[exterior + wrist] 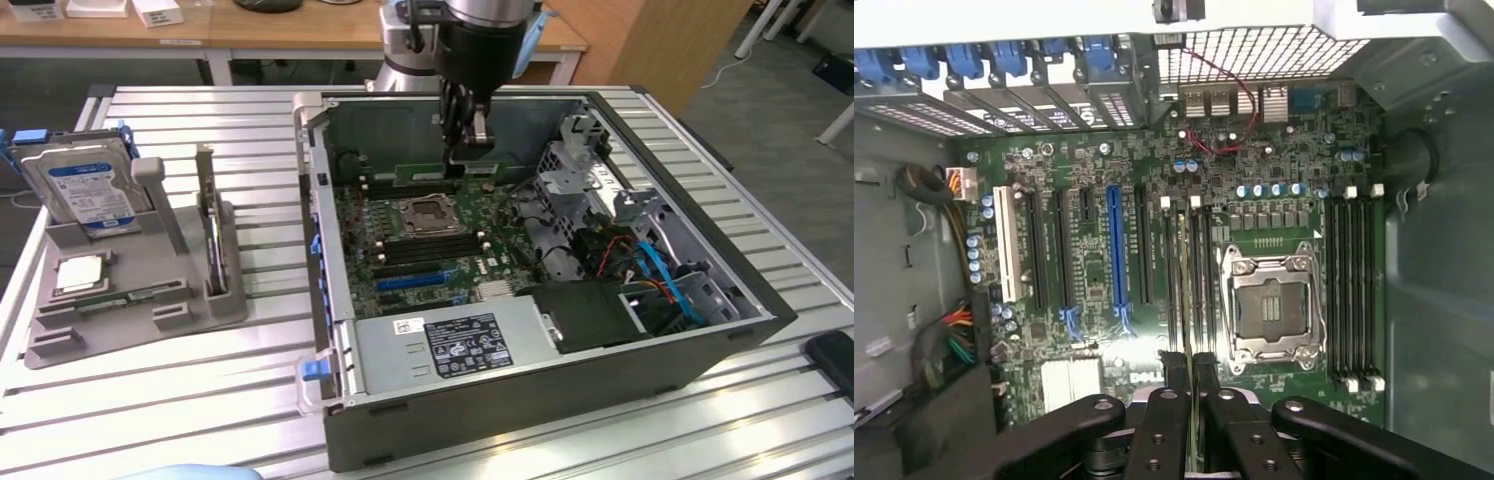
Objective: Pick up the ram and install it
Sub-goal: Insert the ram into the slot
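My gripper (470,150) hangs inside the open computer case (747,300), over the far part of the motherboard (441,255). It is shut on the ram (430,172), a narrow green stick held level just above the board. In the wrist view the ram (1182,285) shows edge-on between the two black fingers (1172,375) of the gripper (1188,360). There it runs along the dark memory slots (1199,270) beside the empty CPU socket (1269,300). Whether the ram touches a slot I cannot tell.
A second bank of memory slots (1354,290) lies on the socket's other side. A grey holder (134,300) at the exterior view's left carries a hard drive (87,190), an upright expansion card (207,220) and a silver CPU chip (80,272). The power supply (454,345) and drive cage (587,170) crowd the case.
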`<action>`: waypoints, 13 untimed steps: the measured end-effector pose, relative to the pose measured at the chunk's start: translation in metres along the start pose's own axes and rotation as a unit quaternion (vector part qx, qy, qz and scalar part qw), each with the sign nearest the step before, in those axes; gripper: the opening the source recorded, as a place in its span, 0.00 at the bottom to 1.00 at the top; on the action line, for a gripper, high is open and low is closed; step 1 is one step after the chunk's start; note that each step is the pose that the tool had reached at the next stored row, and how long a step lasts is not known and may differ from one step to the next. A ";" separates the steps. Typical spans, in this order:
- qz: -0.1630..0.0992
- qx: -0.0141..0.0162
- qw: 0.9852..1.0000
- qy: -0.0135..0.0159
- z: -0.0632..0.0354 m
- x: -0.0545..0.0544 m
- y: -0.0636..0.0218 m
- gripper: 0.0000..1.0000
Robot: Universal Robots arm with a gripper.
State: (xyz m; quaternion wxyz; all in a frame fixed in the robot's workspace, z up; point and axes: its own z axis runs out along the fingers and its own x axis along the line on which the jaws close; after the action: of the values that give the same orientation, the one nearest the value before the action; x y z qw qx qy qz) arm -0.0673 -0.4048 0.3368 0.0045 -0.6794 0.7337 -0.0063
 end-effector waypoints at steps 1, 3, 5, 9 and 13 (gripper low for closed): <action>0.000 0.000 1.000 0.000 0.0018 0.000 0.0003 0.13; 0.000 0.000 1.000 0.000 0.0054 0.000 0.0006 0.13; 0.000 0.000 1.000 0.000 0.0091 0.000 0.0011 0.13; -0.001 0.000 1.000 0.000 0.0163 0.000 0.0017 0.13; -0.001 0.000 1.000 0.000 0.0237 0.000 0.0026 0.13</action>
State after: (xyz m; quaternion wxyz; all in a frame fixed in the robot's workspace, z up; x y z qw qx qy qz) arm -0.0696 -0.4048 0.3132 0.0045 -0.6803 0.7329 -0.0063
